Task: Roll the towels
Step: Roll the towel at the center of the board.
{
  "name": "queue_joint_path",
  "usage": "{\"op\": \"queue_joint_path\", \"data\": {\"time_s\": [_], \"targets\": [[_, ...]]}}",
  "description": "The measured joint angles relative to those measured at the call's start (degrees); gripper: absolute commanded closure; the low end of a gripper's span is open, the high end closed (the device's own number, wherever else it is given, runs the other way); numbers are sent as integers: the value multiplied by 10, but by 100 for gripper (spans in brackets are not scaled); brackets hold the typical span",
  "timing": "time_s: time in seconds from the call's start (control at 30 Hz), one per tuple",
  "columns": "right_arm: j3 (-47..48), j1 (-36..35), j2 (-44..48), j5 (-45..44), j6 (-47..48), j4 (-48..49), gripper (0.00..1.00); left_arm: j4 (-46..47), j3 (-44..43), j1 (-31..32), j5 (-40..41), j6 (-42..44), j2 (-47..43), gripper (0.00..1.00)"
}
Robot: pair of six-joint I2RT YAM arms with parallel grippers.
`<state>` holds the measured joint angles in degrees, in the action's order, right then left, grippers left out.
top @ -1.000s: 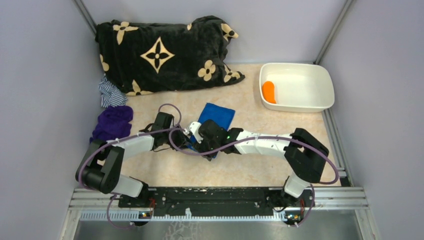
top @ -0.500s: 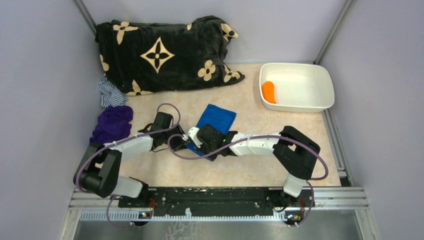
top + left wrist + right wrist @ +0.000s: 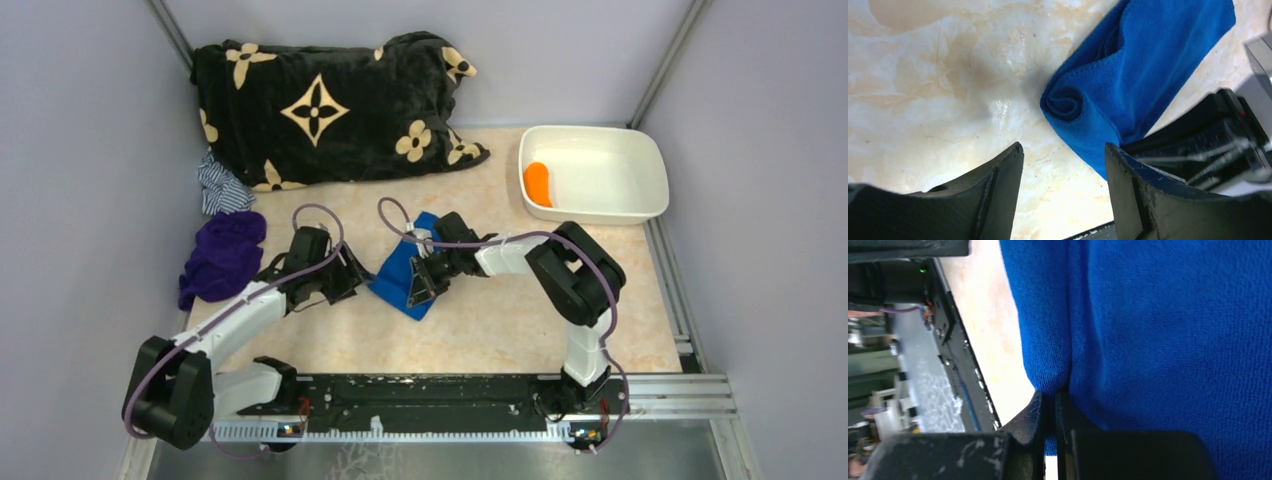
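Observation:
A blue towel (image 3: 398, 272) lies mid-table, partly rolled. Its spiral end (image 3: 1065, 102) faces the left wrist camera. My left gripper (image 3: 352, 276) stands just left of that end, open, with bare table and the towel's edge between its fingers (image 3: 1063, 147). My right gripper (image 3: 422, 280) is at the towel's right side, shut on a fold of the blue cloth (image 3: 1054, 392). The towel (image 3: 1168, 330) fills most of the right wrist view. A purple towel (image 3: 222, 255) lies bunched at the left wall.
A black flowered pillow (image 3: 320, 105) lies along the back. A striped cloth (image 3: 220, 187) sits by the left wall. At the back right stands a white tub (image 3: 655, 170) holding an orange roll (image 3: 538, 183). The metal rail (image 3: 440, 395) runs along the near edge.
The left gripper opened and drew back left off the towel. The right gripper shut on the towel's fold and its arm swung toward the back; the towel now lies narrower and diagonal.

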<state>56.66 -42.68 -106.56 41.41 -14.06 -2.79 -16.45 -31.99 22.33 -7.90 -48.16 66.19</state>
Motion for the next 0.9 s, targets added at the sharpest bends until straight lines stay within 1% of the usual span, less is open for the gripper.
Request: {"op": "queue_joint_path", "data": {"time_s": [0.07, 0.2, 0.43, 0.63, 0.73, 0.8, 0.9], "targets": [[-8, 18, -21, 43, -35, 28, 100, 6, 12, 0, -8, -5, -16, 33], [-19, 42, -46, 97, -90, 69, 100, 37, 54, 0, -34, -25, -32, 32], [-18, 63, -84, 152, -130, 93, 100, 117, 71, 0, -66, -47, 6, 33], [-10, 72, -99, 172, -136, 88, 100, 188, 74, 0, -69, -58, 58, 41], [-5, 73, -99, 171, -132, 75, 99, 207, 74, 0, -68, -63, 88, 47], [-2, 72, -97, 167, -125, 63, 95, 226, 74, 0, -71, -67, 105, 51], [0, 71, -80, 145, -104, 41, 80, 238, 69, 0, -73, -74, 123, 54]]}}
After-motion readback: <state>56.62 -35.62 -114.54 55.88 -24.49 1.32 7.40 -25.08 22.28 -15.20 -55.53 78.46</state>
